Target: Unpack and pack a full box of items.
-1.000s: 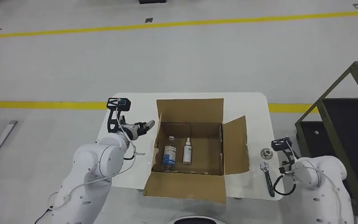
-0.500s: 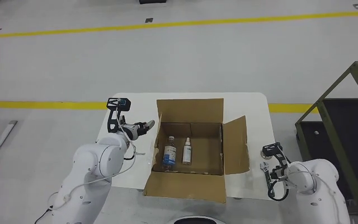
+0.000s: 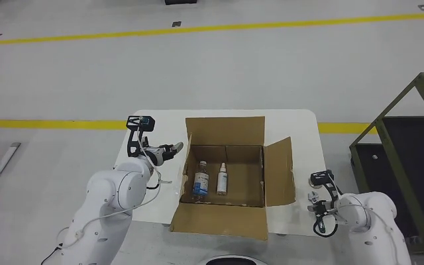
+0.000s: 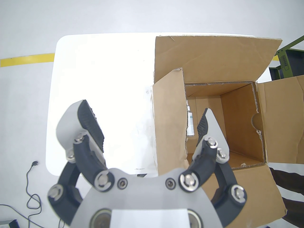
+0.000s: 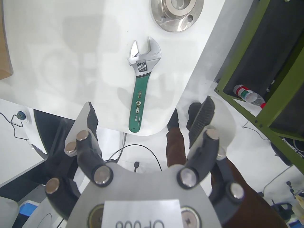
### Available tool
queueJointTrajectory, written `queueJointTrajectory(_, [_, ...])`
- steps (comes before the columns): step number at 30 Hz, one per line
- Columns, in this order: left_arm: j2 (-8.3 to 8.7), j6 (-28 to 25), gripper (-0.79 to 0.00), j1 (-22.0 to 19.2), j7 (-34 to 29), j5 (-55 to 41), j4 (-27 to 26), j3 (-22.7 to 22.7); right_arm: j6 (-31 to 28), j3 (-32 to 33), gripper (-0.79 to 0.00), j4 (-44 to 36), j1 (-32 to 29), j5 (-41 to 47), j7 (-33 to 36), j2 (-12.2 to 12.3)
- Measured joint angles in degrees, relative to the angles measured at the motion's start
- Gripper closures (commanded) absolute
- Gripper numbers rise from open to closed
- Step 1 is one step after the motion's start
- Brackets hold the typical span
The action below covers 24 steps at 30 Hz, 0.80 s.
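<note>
The corrugated cardboard box (image 3: pixel 225 130) stands in the middle of the white, round-cornered bench (image 3: pixel 291 126), all four flaps folded out, their cut edges showing the fluted core. On its floor lie two bottles side by side: a clear plastic bottle (image 3: pixel 200 182) with a blue label and a slimmer white spray bottle (image 3: pixel 222 179) whose label print is too small to read.

On the bench's right end, beside the box's right flap, lie an adjustable wrench (image 5: pixel 141 88) with a bright steel head, a knurled worm screw and a green grip printed in white, and a round steel flange (image 5: pixel 177 2) with bolt holes around a raised hub.

The left end effector (image 4: pixel 144 113) hangs just beside the box's left flap, its ribbed black rubber pads (image 4: pixel 91 122) spread apart and empty. The right end effector (image 5: pixel 149 107) hangs over the bench's near right corner by the wrench's handle end, fingers apart and holding nothing.
</note>
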Motion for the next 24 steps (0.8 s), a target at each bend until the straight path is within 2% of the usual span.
queueJointTrajectory(1, [0.00, 0.0, -0.785, 0.0, 0.0, 0.0, 0.0, 0.0, 0.4, -0.1, -0.394, 0.5, 0.2, 0.0, 0.0, 0.0])
queueJointTrajectory(2, [0.00, 0.0, -0.785, 0.0, 0.0, 0.0, 0.0, 0.0, 0.8, -0.2, -0.385, 0.9, 0.4, 0.0, 0.0, 0.1])
queueJointTrajectory(4, [0.00, 0.0, -0.785, 0.0, 0.0, 0.0, 0.0, 0.0, 1.5, -0.5, -0.308, 1.9, 0.8, -0.3, 0.1, 0.2])
queueJointTrajectory(6, [0.00, 0.0, -0.785, 0.0, 0.0, 0.0, 0.0, 0.0, 2.0, -0.9, -0.283, 2.8, 1.3, -0.8, 0.1, 0.3])
queueJointTrajectory(10, [0.00, 0.0, -0.785, 0.0, 0.0, 0.0, 0.0, 0.0, 2.8, -1.8, -0.292, 4.3, 1.8, -1.5, 0.0, 0.4])
queueJointTrajectory(14, [0.00, 0.0, -0.785, 0.0, 0.0, 0.0, 0.0, 0.0, 3.4, -2.3, -0.268, 5.3, 1.9, -1.4, -0.3, 0.6])
queueJointTrajectory(24, [0.00, 0.0, -0.785, 0.0, 0.0, 0.0, 0.0, 0.0, 4.2, -3.3, -0.305, 7.0, 1.8, 0.2, -0.7, 0.9])
